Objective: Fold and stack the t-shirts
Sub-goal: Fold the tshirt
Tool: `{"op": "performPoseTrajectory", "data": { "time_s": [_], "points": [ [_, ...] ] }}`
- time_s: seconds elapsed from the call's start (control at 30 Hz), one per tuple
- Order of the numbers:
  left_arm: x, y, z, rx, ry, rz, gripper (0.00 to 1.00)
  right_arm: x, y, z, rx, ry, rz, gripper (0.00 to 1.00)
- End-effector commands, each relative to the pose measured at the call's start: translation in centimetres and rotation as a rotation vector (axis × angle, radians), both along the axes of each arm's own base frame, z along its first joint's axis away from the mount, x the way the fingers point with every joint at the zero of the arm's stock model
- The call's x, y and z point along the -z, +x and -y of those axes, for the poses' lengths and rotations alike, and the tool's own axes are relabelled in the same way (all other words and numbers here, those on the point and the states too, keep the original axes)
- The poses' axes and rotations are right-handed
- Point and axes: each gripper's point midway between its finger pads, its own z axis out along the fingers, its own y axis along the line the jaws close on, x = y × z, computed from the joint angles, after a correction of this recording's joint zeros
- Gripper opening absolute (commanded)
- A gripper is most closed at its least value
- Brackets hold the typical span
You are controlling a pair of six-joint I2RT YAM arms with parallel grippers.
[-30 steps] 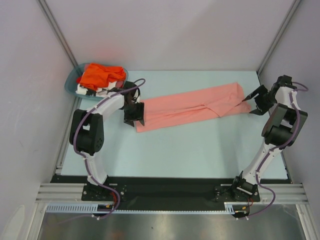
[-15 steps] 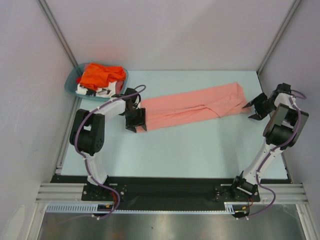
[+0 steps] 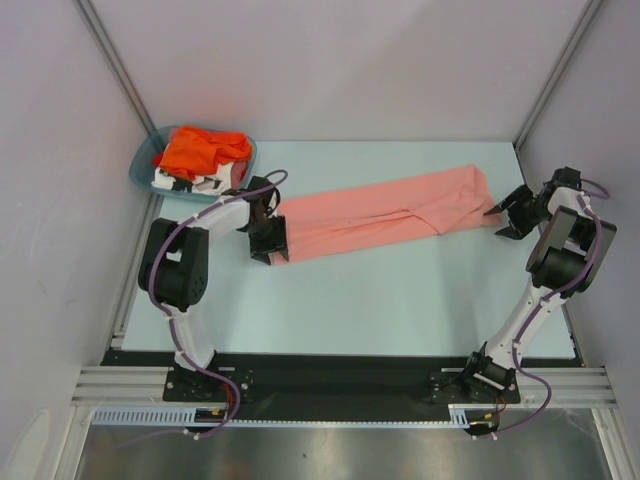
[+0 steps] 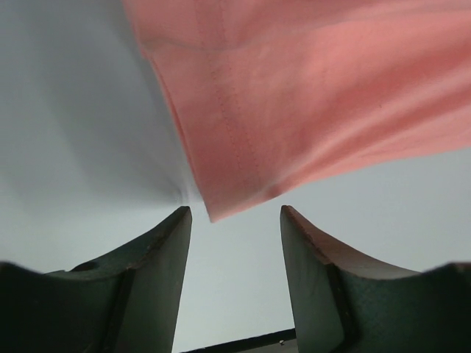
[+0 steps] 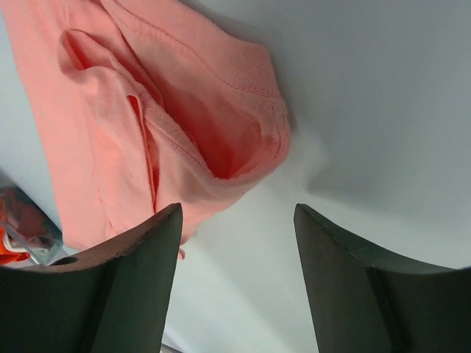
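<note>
- Salmon-pink t-shirt (image 3: 385,212): corner just ahead of left gripper (image 4: 234,212), fingers spread; rest laid out across the table to the right gripper.
- Right gripper (image 5: 237,209): fingers spread, empty, shirt's other end ahead.
- White t-shirt (image 3: 208,183): mostly hidden under orange t-shirt (image 3: 200,150).

Robotics lab test cell, plain pale wall panels (image 3: 330,70) on three sides, aluminium frame posts (image 3: 112,62) in the corners, pale counter (image 3: 400,300), left arm (image 3: 185,330) and right arm (image 3: 525,310) with purple cables, bolted on a black base plate (image 3: 340,372), slotted cable duct (image 3: 340,417) along the near edge.
</note>
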Motion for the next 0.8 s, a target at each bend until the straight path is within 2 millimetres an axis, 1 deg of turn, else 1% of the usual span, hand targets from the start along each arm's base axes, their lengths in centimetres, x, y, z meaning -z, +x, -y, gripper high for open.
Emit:
{"op": "performPoseTrajectory", "data": {
  "time_s": [0.0, 0.03, 0.07, 0.13, 0.23, 0.33, 0.43, 0.47, 0.5, 0.6, 0.73, 0.77],
  "points": [
    [-2.3, 0.7, -0.9, -0.034, 0.028, 0.049, 0.58, -0.2, 0.1, 0.5, -0.011, 0.001, 0.027, 0.68],
    [-2.5, 0.6, -1.0, -0.037, 0.032, 0.043, 0.59, -0.1, 0.2, 0.5, -0.012, 0.002, 0.027, 0.68],
    [-2.7, 1.0, -1.0, -0.039, 0.031, 0.047, 0.59, -0.1, 0.1, 0.4, -0.012, 0.007, 0.026, 0.68],
    [-2.4, 1.4, -1.2, -0.054, 0.030, 0.047, 0.59, 0.0, 0.3, 0.5, -0.010, 0.010, 0.028, 0.68],
    [-1.8, 2.5, -1.8, -0.081, 0.024, 0.043, 0.55, 0.4, 0.3, 0.5, -0.006, 0.019, 0.020, 0.67],
    [-1.8, 3.2, -1.5, -0.084, -0.017, 0.053, 0.49, 0.6, 0.3, 0.6, -0.007, 0.020, 0.017, 0.66],
    [-1.6, 2.9, -0.9, -0.079, -0.049, 0.034, 0.45, 0.8, 0.4, 0.6, -0.007, 0.022, 0.013, 0.65],
    [-1.6, 2.7, -0.7, -0.076, -0.060, 0.027, 0.44, 0.8, 0.4, 0.6, -0.006, 0.025, 0.012, 0.65],
    [-1.2, 2.1, -0.6, -0.079, -0.071, 0.005, 0.44, 0.8, 0.5, 0.6, -0.007, 0.025, 0.014, 0.65],
    [-0.7, 1.4, -0.3, -0.081, -0.091, -0.010, 0.44, 1.0, 0.6, 0.7, -0.005, 0.028, 0.011, 0.65],
    [-0.5, 1.7, 0.1, -0.079, -0.109, -0.010, 0.43, 1.2, 0.4, 0.7, -0.005, 0.027, 0.005, 0.65],
    [-0.5, 1.9, 0.1, -0.079, -0.110, -0.009, 0.41, 1.3, 0.4, 0.7, -0.005, 0.026, 0.004, 0.65]
  ]
}}
